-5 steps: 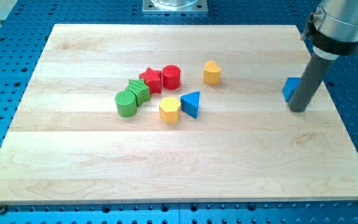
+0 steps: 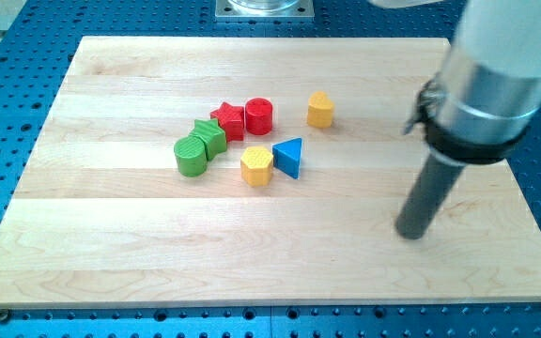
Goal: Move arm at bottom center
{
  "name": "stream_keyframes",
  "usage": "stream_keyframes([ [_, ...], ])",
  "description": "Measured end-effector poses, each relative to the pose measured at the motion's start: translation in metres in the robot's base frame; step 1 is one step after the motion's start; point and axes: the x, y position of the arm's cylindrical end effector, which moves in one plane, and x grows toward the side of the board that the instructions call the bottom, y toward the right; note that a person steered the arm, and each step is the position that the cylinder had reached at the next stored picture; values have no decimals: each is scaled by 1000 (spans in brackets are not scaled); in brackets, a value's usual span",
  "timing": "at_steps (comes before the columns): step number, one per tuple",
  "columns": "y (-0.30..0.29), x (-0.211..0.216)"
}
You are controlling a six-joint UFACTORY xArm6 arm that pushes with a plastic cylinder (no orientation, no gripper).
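Moved down-left, my tip (image 2: 412, 235) right of blue triangle (image 2: 289, 157), near board (image 2: 111, 263) bottom.

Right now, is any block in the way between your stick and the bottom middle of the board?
No. My tip is at the view's lower right. All the visible blocks, like the blue triangle and yellow hexagon, sit higher up, off that path across the board.

A pale wooden board (image 2: 252, 235) made of long planks joined side by side fills most of the scene, lit evenly and softly from above. It rests on a blue metal table (image 2: 26, 84) drilled with a regular grid of small holes, which shows on every side. At the far edge, centred, sits a grey metal mounting plate (image 2: 264, 9).
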Motion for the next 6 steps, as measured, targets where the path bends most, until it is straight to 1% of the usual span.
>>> stream_keyframes([
  [1,-44,13],
  [2,-75,16],
  [4,-102,9],
  [5,-154,21],
  [6,-183,13],
])
